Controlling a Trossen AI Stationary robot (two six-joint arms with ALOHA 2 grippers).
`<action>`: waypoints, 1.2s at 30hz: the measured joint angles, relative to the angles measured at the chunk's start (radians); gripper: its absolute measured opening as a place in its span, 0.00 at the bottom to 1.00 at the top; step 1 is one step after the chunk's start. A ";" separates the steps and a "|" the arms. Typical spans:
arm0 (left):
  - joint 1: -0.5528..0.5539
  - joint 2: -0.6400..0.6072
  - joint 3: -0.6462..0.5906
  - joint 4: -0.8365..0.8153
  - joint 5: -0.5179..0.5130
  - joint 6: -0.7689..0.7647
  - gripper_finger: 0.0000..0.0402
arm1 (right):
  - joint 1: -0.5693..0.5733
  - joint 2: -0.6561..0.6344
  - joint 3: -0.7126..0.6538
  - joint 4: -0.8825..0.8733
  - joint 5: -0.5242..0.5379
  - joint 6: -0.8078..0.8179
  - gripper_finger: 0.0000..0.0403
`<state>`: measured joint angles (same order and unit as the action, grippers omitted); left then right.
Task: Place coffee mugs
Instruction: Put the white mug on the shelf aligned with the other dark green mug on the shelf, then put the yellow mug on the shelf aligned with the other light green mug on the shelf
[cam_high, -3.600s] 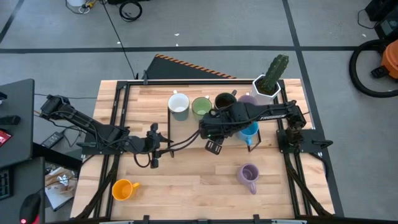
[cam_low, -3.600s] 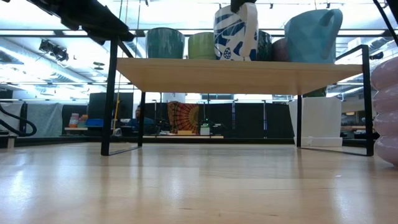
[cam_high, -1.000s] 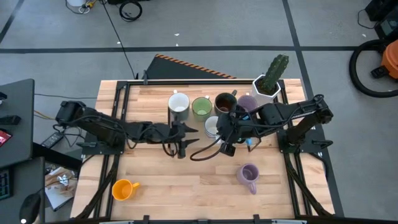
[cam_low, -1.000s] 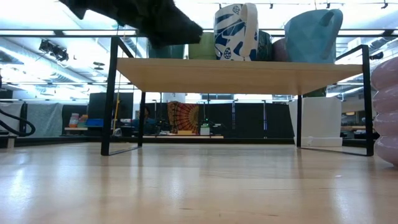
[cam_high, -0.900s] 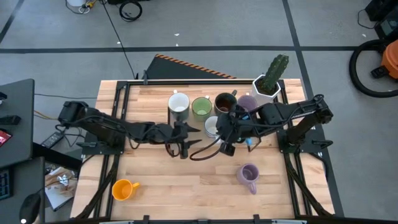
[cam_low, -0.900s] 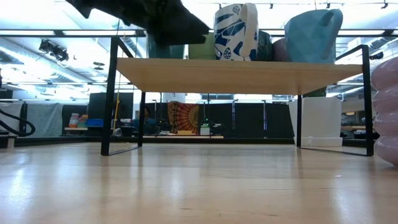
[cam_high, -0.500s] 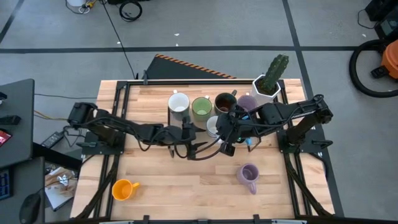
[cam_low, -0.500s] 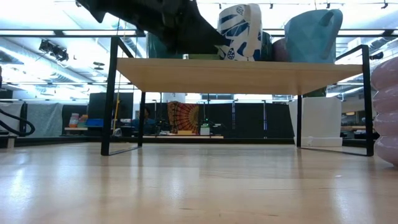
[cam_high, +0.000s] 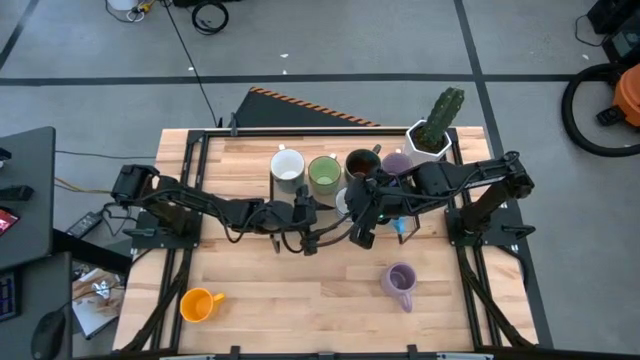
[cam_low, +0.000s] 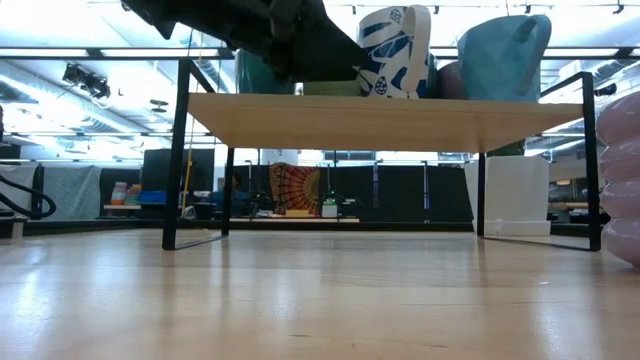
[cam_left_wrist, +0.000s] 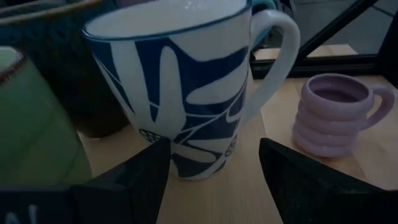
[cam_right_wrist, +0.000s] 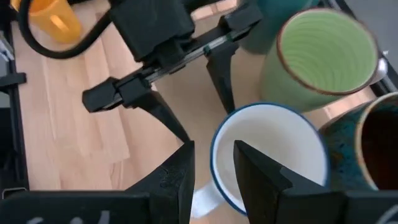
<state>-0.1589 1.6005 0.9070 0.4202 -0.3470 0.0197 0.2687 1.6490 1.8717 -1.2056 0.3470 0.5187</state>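
A white mug with a blue leaf pattern (cam_high: 343, 201) (cam_low: 395, 50) stands slightly tilted on the raised wooden shelf (cam_low: 380, 120), in front of the mug row. My right gripper (cam_right_wrist: 214, 152) (cam_high: 355, 205) is above it, partly closed, clear of its rim. My left gripper (cam_left_wrist: 214, 152) (cam_high: 322, 222) is open and level at the mug's left. Its two fingers stand on either side of the mug's lower body (cam_left_wrist: 180, 81); I cannot tell whether they touch it. My right gripper holds nothing. It comes from above, pointing down, both fingers above the mug. The mug leans a little, its base at the shelf.
On the shelf behind stand a white mug (cam_high: 287, 166), a green one (cam_high: 324, 172), a dark brown one (cam_high: 361, 163) and a lavender one (cam_high: 398, 162). A cactus pot (cam_high: 430, 135) is at the far right. A ribbed lavender mug (cam_high: 400, 281) and an orange mug (cam_high: 199, 303) sit on the near table.
My left gripper has travelled toward the table's right, up to the patterned mug, and its open fingers now flank it. The mug has tipped slightly and shifted a little toward the table's right on the shelf, not held by my right gripper.
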 joint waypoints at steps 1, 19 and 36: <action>0.000 0.005 0.000 0.013 0.000 0.001 0.63 | -0.003 0.003 0.000 -0.005 -0.002 0.002 0.29; 0.006 0.098 -0.001 0.182 0.000 0.021 0.63 | -0.002 0.021 -0.007 -0.059 -0.001 0.057 0.29; -0.025 -0.075 0.000 -0.060 -0.003 0.105 0.59 | 0.138 0.000 -0.006 -0.089 0.147 0.086 0.29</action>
<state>-0.1836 1.5259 0.9066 0.3602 -0.3495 0.1245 0.4070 1.6493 1.8656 -1.2941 0.4936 0.6042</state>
